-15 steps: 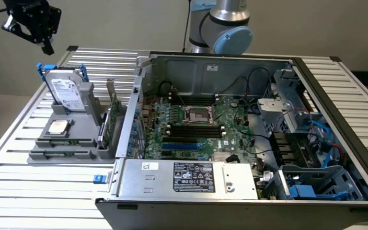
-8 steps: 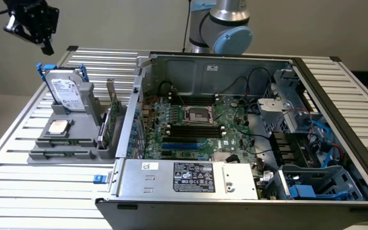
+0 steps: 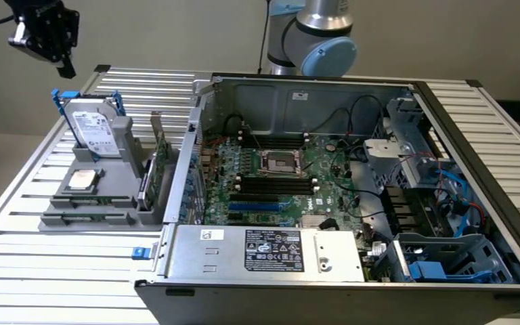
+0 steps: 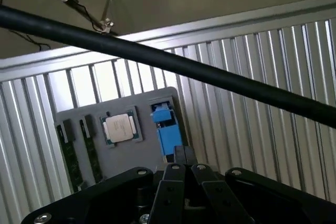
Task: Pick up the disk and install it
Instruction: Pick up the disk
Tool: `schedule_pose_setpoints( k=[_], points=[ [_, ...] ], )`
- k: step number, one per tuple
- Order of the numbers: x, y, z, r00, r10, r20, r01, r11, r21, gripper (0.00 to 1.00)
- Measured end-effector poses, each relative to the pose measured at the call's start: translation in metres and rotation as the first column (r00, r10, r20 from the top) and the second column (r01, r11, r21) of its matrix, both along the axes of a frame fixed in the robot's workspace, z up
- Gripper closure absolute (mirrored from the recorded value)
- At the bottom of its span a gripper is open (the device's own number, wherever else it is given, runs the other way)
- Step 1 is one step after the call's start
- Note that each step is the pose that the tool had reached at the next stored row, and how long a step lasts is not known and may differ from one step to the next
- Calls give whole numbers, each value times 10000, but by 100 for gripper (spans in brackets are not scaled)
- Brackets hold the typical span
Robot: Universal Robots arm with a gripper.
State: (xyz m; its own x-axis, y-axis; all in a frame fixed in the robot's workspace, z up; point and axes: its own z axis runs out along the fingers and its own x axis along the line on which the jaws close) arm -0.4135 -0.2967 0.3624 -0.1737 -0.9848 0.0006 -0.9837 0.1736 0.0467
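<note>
Gripper: you have the gripper [image 3: 64, 66] high in the air at about eleven o'clock in the exterior view, up and toward eleven o'clock from the disk, well apart from it and touching nothing.
Fingers: they are pressed together with nothing between them; the wrist view looks down past their tips [image 4: 184, 155] onto the parts below.
Disk: the disk [image 3: 91, 128] stands on edge in a slot at the far end of the grey holder [image 3: 106, 203], at about nine o'clock in the exterior view. Its label faces the camera, and standing upright leaves the top of its blue frame free to be taken from above. In the wrist view you see it end-on as a blue block [image 4: 167, 129].
Neighbours: the CPU chip [image 3: 81, 179] lies flat on the same holder, just toward six o'clock from the disk. The green card [image 3: 160, 166] stands on edge toward three o'clock, beside the case wall. Each has its own seat, so nothing crowds the disk.
Case: the open computer case [image 3: 242, 261] lies on its side with the motherboard [image 3: 278, 176] exposed. Blue-framed bays [image 3: 441, 267] sit at about four o'clock, likely where the disk belongs.
Progress: the disk is not yet lifted.
</note>
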Motion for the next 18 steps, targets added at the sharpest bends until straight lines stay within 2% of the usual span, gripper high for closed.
schedule_pose_setpoints(
  k=[3,6,9,14,17,18],
  points=[
    [0,0,0,9985,551,-1,-551,9985,-7,89],
    [0,0,0,9940,1093,-1,-1093,9940,-12,89],
    [0,0,0,9867,1627,-1,-1627,9867,-17,89],
    [-1,0,0,9684,2492,-4,-2492,9684,-27,89],
    [-11,1,0,9639,2662,-8,-2662,9639,-49,88],
    [-11,0,0,9639,2662,-8,-2662,9639,-49,83]
  ],
)
